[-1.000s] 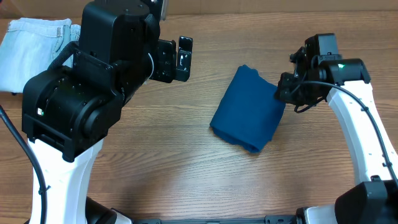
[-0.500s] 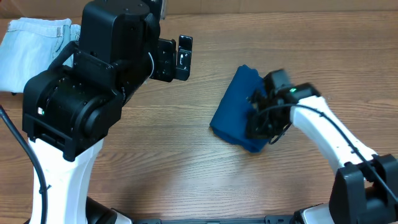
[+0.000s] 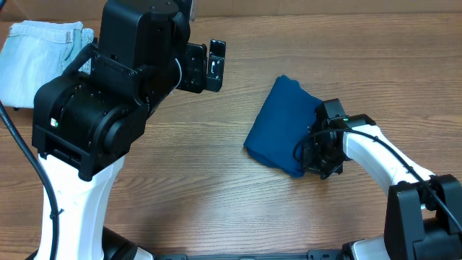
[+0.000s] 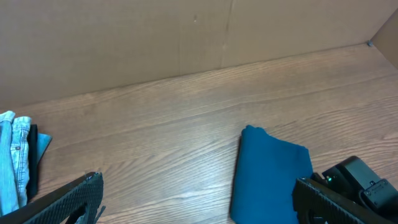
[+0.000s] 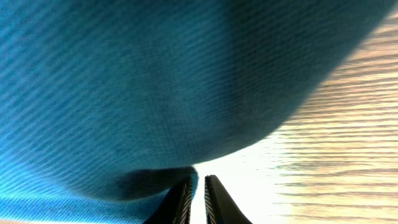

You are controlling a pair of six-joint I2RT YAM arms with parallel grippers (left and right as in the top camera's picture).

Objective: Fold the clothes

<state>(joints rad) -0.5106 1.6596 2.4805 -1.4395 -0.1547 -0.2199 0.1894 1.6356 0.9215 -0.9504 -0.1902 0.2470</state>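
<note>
Start at the near right of the table (image 3: 216, 188). The right gripper (image 3: 323, 150) sits low at the lower right edge of the polo shirt (image 3: 280, 131). A second ago it stood at the shirt's upper right edge. Half a second ago it was over the right edge, and now it has come down to the lower right corner, still moving. In the right wrist view its two fingers are pressed almost together, with only a thin bright slit between them. The teal knit fills the frame above the tips. No fabric can be confirmed between the fingers, so treat the gripper as closed beside the hem, not as holding it.

Across all three moments the shirt has kept the same outline: a compact, slanted rectangle lying flat at centre right. This suggests the folds are already made and that the right arm is only sweeping or tidying the edge. Expect little work to remain.

Farther out, at upper centre, the left gripper (image 3: 209, 63) hangs well clear of the shirt with its fingers spread as wide as they go and nothing between them. It has barely shifted.

At the far left corner lie the pale jeans (image 3: 36, 54), well apart from the shirt. Behind them stands the cardboard wall (image 4: 124, 43). Nothing lies between either arm and the shirt. The bulky left arm does hide part of the table from the overhead camera.
</note>
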